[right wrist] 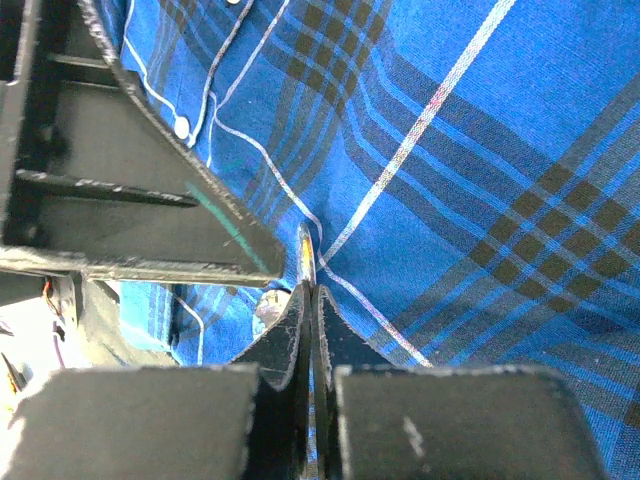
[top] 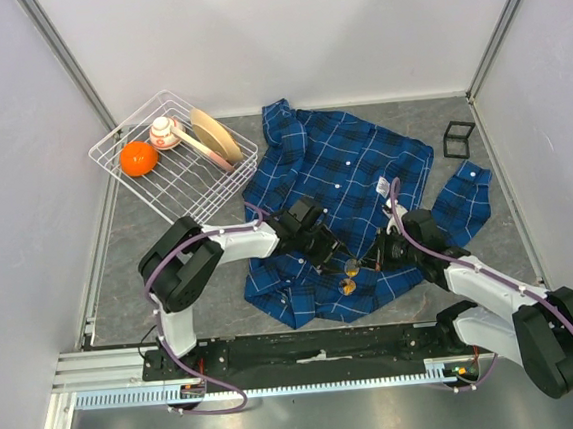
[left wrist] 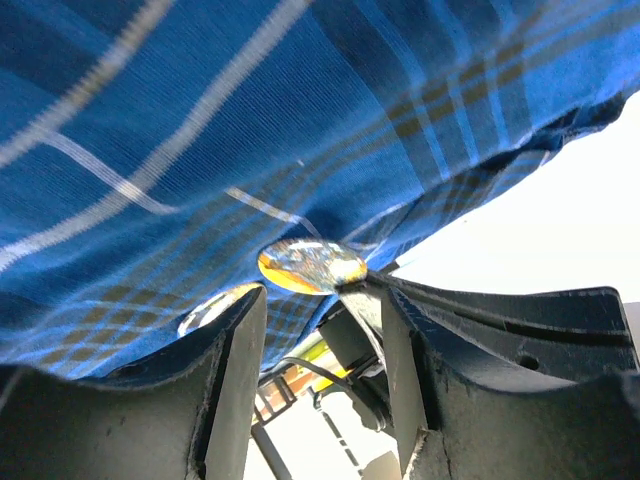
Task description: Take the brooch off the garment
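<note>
The garment (top: 339, 185), a blue plaid shirt with white buttons, lies spread on the table. The brooch (top: 351, 266), a round golden disc, sits at its lower front, with a second golden disc (top: 347, 287) just below it. My right gripper (top: 376, 259) is shut on the brooch's edge; in the right wrist view the disc (right wrist: 306, 250) shows edge-on between the closed gripper tips (right wrist: 308, 290). My left gripper (top: 328, 249) is open right beside it, against the cloth. In the left wrist view the brooch (left wrist: 310, 265) lies just beyond the gripper tips (left wrist: 320, 300), on the shirt (left wrist: 250, 120).
A white wire rack (top: 124, 138) at the back left holds an orange (top: 138, 158), a cup (top: 166, 133) and plates (top: 215, 135). A small black cube frame (top: 459, 138) stands at the back right. Walls close in on three sides.
</note>
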